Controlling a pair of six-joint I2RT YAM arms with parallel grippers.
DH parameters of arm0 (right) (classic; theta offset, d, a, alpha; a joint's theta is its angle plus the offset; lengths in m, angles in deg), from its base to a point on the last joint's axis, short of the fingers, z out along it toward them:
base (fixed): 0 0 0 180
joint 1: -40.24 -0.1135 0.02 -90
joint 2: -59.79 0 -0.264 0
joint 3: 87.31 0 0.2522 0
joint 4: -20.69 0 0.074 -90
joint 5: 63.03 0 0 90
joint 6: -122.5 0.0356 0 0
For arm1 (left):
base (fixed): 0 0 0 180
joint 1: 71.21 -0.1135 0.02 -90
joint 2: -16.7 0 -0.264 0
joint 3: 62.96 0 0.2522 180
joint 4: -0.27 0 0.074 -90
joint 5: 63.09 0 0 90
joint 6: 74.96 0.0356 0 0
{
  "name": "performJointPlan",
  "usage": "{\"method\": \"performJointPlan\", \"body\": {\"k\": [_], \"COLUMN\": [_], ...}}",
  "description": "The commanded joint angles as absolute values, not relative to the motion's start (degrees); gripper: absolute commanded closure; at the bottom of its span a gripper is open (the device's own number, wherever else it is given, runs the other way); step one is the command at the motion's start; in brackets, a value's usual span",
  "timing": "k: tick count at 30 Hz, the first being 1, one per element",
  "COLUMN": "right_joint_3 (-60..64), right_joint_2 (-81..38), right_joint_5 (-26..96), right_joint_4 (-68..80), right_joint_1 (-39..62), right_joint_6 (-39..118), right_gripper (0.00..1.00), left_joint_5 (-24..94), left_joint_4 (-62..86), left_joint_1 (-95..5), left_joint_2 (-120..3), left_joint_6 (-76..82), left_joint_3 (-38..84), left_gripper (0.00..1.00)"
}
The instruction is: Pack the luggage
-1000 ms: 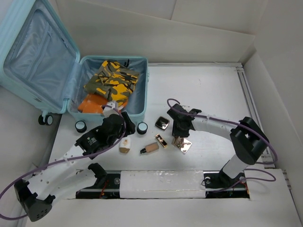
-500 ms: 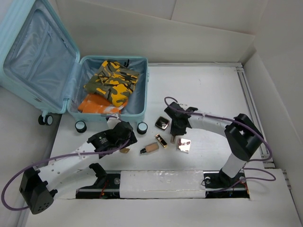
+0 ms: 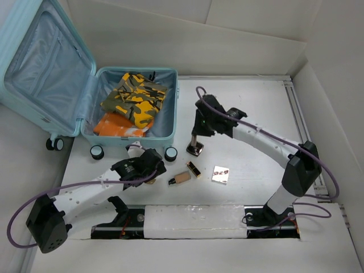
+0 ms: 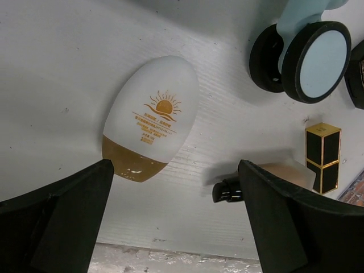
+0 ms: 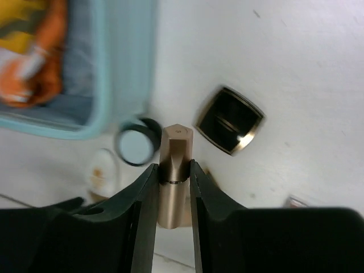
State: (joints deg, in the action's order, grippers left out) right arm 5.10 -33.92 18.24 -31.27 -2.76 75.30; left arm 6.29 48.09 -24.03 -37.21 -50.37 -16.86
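Note:
The luggage (image 3: pixel 45 74) lies open at the back left, a camouflage cloth (image 3: pixel 134 95) and an orange item (image 3: pixel 112 124) in its base. My right gripper (image 3: pixel 195 136) hangs above the table, shut on a rose-gold lipstick tube (image 5: pixel 175 165), over a black compact (image 5: pixel 230 119). My left gripper (image 4: pixel 176 222) stands open low over the table with nothing between its fingers. A white egg-shaped sunscreen bottle (image 4: pixel 151 116) with a gold cap lies flat just ahead of it. In the top view that bottle is hidden under the left gripper (image 3: pixel 151 166).
A foundation bottle (image 3: pixel 181 178), a black-and-gold box (image 3: pixel 193 169) and a rose-gold mirror compact (image 3: pixel 220 174) lie near the front. The luggage's caster wheels (image 3: pixel 170 154) stand close to the left gripper. White walls ring the table.
My right gripper lifted the rose-gold tube from beside the mirror compact and carried it back and left. My left gripper moved over the sunscreen bottle and opened wide.

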Motion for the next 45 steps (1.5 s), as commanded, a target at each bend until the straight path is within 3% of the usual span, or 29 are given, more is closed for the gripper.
{"method": "performJointPlan", "body": {"k": [1, 5, 8, 9, 10, 12, 14, 18, 19, 23, 27, 30, 35, 41, 45], "right_joint_3": [15.8, 29.7, 44.5, 54.8, 60.3, 70.9, 77.1, 48.8, 37.0, 19.9, 10.5, 5.8, 5.7, 6.3, 6.3], "right_joint_2": [-36.8, -46.0, -56.5, -59.9, -66.7, -72.7, -74.0, -56.6, -52.8, -39.5, -31.4, -26.4, -22.1, -18.6, -15.9], "right_joint_5": [23.0, 32.3, 37.0, 39.9, 41.7, 46.8, 47.4, 44.9, 44.9, 43.8, 41.5, 40.8, 38.8, 37.0, 35.6], "right_joint_4": [-29.8, -26.3, -23.9, -23.4, -23.4, -25.7, -29.5, -19.9, -17.7, -16.9, -19.0, -19.5, -21.8, -24.4, -27.1], "right_joint_1": [-2.5, -2.5, -1.9, -1.9, -1.9, -1.3, -0.5, 3.1, 4.8, 6.8, 6.3, 5.8, 5.2, 4.6, 5.3], "right_joint_6": [71.3, 71.3, 75.0, 76.2, 77.1, 79.9, 79.9, 75.6, 75.6, 71.4, 69.1, 69.1, 68.1, 67.0, 65.9], "right_gripper": [0.83, 0.83, 0.83, 0.79, 0.56, 0.32, 0.26, 0.26, 0.26, 0.25, 0.25, 0.25, 0.25, 0.24, 0.22], "left_joint_5": [4.7, 5.2, 5.2, 5.7, 5.7, 5.7, 5.2, 4.0, 4.0, 3.3, 1.6, 0.7, 1.5, -1.1, 0.2], "left_joint_4": [48.8, 48.8, 48.1, 48.1, 47.5, 47.5, 47.0, 46.4, 46.4, 46.9, 51.2, 48.2, 46.7, 45.3, 43.1], "left_joint_1": [-23.8, -23.8, -23.8, -23.8, -23.8, -23.8, -23.8, -23.8, -23.8, -27.2, -27.2, -27.2, -27.2, -27.2, -27.2], "left_joint_2": [-37.6, -39.9, -41.0, -41.0, -41.7, -42.3, -43.5, -45.7, -46.5, -47.7, -48.5, -48.0, -57.4, -60.8, -61.3], "left_joint_6": [-53.0, -53.5, -53.5, -53.5, -53.5, -52.8, -52.3, -51.7, -51.1, -48.5, -49.2, -47.5, -45.6, -45.0, -45.0], "left_joint_3": [-17.6, -17.6, -17.6, -17.6, -17.6, -17.6, -17.6, -17.6, -17.0, -16.5, -12.9, -13.5, -10.2, -7.1, -9.4], "left_gripper": [0.10, 0.10, 0.10, 0.10, 0.11, 0.11, 0.11, 0.11, 0.11, 0.10, 0.10, 0.08, 0.08, 0.19, 0.43]}}
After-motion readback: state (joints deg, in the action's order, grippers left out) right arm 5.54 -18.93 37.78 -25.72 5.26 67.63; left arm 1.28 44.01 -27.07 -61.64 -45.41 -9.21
